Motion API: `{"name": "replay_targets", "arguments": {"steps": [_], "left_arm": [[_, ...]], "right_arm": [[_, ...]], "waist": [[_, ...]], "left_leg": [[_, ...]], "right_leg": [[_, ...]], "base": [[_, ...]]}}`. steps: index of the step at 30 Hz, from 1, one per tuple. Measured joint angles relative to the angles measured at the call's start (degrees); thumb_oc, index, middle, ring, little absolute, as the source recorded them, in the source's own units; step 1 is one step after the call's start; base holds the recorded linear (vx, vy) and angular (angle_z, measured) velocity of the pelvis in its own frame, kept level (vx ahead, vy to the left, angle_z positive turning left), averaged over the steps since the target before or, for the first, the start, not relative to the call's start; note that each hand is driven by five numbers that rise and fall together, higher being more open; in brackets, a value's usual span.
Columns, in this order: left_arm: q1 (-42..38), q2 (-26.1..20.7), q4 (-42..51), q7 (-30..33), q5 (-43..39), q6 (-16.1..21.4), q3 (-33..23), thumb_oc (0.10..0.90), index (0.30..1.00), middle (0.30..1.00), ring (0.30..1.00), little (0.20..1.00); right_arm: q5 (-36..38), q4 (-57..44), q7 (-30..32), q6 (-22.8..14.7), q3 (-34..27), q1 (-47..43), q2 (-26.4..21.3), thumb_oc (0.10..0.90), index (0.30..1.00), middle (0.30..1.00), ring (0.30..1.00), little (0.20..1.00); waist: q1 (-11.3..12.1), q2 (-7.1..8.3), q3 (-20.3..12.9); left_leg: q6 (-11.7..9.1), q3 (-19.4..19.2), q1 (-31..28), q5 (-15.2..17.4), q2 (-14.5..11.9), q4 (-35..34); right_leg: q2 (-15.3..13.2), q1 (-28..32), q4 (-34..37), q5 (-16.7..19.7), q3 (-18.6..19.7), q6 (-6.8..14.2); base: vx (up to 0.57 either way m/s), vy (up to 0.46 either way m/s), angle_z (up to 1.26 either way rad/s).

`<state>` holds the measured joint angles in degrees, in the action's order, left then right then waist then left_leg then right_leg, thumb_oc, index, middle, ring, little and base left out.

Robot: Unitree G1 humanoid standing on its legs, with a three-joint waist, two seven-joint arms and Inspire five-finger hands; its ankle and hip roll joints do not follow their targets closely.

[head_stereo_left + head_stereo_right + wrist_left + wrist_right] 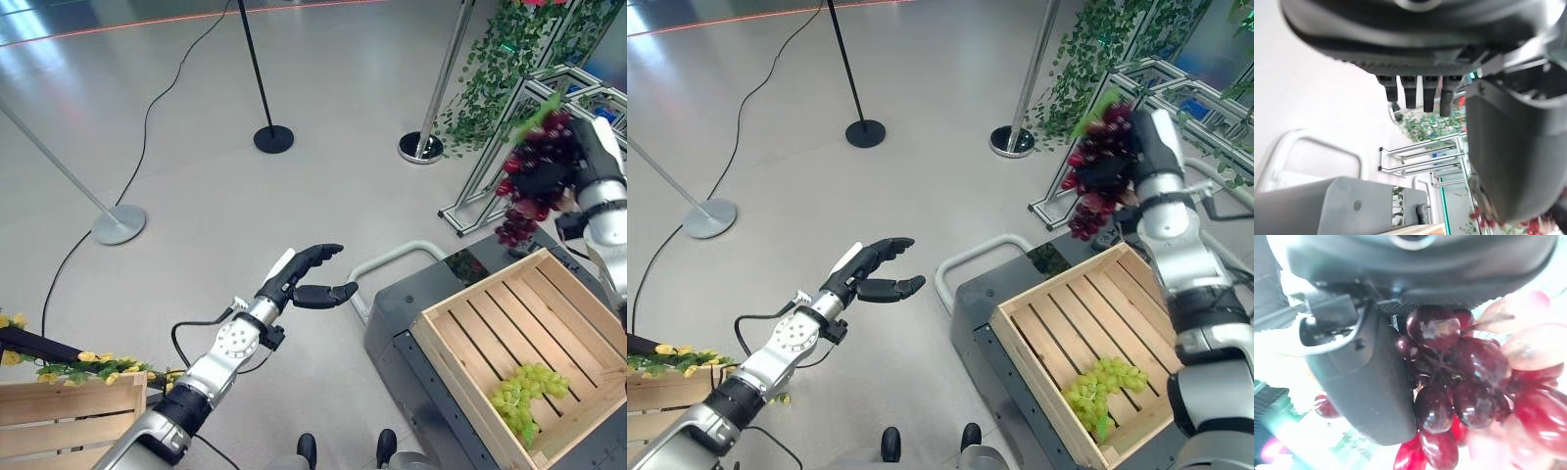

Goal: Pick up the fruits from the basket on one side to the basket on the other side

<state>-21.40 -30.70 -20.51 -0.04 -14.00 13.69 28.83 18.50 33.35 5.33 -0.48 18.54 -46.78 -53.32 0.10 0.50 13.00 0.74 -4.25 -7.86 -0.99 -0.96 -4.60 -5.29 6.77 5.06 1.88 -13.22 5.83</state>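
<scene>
My right hand's (1151,147) fingers grasp the dark red grape bunch (1095,176), hanging lengthwise above the slatted wooden crate (1038,338); left hand (872,274) released, farther.

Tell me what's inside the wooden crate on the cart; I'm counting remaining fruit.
One bunch of green grapes lies in the wooden crate near a corner, on bare slats. Its near wall hides a strip of the floor inside.

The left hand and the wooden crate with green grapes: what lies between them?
In the left eye view, between left hand and wooden crate: a grey cart's handle, bare floor.
</scene>
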Motion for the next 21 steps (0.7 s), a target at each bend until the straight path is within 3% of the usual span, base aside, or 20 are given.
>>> {"name": "replay_targets", "arguments": {"steps": [8,13,21], "left_arm": [[-7.03,-0.41,5.51,-4.01,-7.52,-5.33,-0.72,0.800,0.900,0.900,0.900,0.900],[-11.17,-2.24,6.20,-6.02,-11.26,-10.38,-0.73,0.800,0.900,0.900,0.900,0.900],[-15.26,-1.90,6.14,-7.16,-19.54,-12.37,-0.77,0.800,0.900,0.900,0.900,0.900]], "right_arm": [[2.28,-1.06,-3.12,4.42,3.25,-5.22,4.67,0.400,0.300,0.300,0.300,0.300],[2.27,-1.88,-4.44,8.08,7.97,-9.03,9.17,0.400,0.300,0.300,0.300,0.300],[2.28,-2.21,-6.09,10.11,12.57,-13.20,15.71,0.400,0.300,0.300,0.300,0.300]], "waist": [[4.12,0.03,-0.02],[4.81,0.05,-0.03],[6.03,0.05,-0.03]], "left_leg": [[-0.20,2.74,0.61,-1.11,0.11,-0.24],[-0.33,4.40,1.38,-1.64,0.13,-0.23],[-0.34,5.67,1.89,-2.06,0.26,-0.23]], "right_leg": [[-0.02,0.82,0.00,-0.02,-2.98,-0.17],[0.00,0.81,0.00,-0.09,-4.57,-0.28],[-0.08,0.88,0.00,-0.10,-4.85,-0.28]], "base": [[0.00,-0.011,0.19],[0.01,0.005,0.18],[0.03,0.012,0.09]]}}
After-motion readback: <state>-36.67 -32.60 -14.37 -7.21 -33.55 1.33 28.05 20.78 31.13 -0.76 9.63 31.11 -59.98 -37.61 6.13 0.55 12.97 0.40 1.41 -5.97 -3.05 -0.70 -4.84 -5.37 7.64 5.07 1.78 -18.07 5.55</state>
